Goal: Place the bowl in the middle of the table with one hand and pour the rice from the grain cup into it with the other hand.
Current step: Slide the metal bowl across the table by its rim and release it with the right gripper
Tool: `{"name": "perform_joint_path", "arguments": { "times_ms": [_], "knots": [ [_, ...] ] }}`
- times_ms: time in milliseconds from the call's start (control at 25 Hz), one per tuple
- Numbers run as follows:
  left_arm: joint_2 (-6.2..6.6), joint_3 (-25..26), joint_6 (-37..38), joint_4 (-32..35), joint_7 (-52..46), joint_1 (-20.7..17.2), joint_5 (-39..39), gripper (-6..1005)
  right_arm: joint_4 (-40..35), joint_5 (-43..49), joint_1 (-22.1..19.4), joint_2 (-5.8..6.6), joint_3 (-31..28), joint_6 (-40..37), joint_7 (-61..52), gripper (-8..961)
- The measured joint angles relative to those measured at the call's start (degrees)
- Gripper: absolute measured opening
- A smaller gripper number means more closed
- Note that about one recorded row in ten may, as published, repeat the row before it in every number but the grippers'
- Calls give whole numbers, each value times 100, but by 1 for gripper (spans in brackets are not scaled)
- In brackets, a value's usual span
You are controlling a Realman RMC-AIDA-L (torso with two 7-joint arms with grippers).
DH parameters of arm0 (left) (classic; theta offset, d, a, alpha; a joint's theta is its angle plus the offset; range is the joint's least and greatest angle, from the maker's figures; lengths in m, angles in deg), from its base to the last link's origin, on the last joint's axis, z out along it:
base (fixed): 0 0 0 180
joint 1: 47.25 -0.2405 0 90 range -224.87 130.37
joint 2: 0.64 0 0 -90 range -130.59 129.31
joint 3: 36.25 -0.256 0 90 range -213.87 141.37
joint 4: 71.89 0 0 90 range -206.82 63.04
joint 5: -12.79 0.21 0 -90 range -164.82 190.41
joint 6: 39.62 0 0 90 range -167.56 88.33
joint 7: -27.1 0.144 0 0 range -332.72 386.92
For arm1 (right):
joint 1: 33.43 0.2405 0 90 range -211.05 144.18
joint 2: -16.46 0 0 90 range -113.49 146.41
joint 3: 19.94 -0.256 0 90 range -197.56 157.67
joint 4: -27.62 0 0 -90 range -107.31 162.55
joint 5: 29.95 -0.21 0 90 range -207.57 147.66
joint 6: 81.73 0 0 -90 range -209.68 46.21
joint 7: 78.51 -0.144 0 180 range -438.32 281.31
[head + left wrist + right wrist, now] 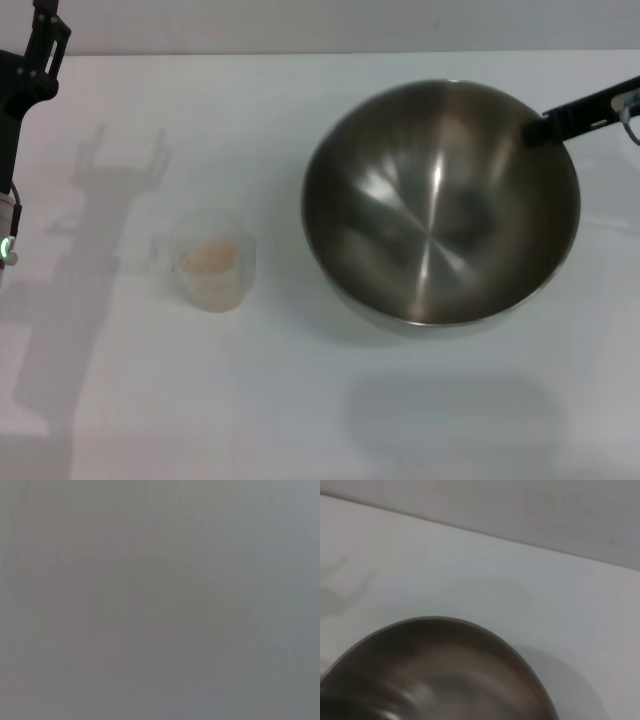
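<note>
The bowl [440, 205], a big shiny steel one, hangs tilted above the table [300, 400] right of centre, throwing a shadow toward the front edge. My right gripper [552, 123] reaches in from the right and is shut on the bowl's far right rim. The right wrist view shows the bowl [440, 675] close up over the white table [470, 565]. The grain cup [208, 260] stands left of centre with rice [209, 256] inside it. My left gripper [42, 45] is raised at the far left, behind and left of the cup, open and holding nothing. The left wrist view shows only plain grey.
The left arm's shadow [90, 230] falls on the table just left of the cup. A grey wall runs behind the table's far edge [300, 52]. White tabletop lies between the cup and the bowl.
</note>
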Motion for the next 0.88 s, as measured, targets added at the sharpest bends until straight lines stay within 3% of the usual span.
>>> {"name": "perform_joint_path", "arguments": {
  "times_ms": [200,880],
  "knots": [
    [-1,-15,-22,1,0,6,2,809,351,-536,94,-4,63,-36,116,23],
    [-1,2,-31,8,0,9,-9,808,1829,-528,637,-10,328,-422,172,23]
  ]
}}
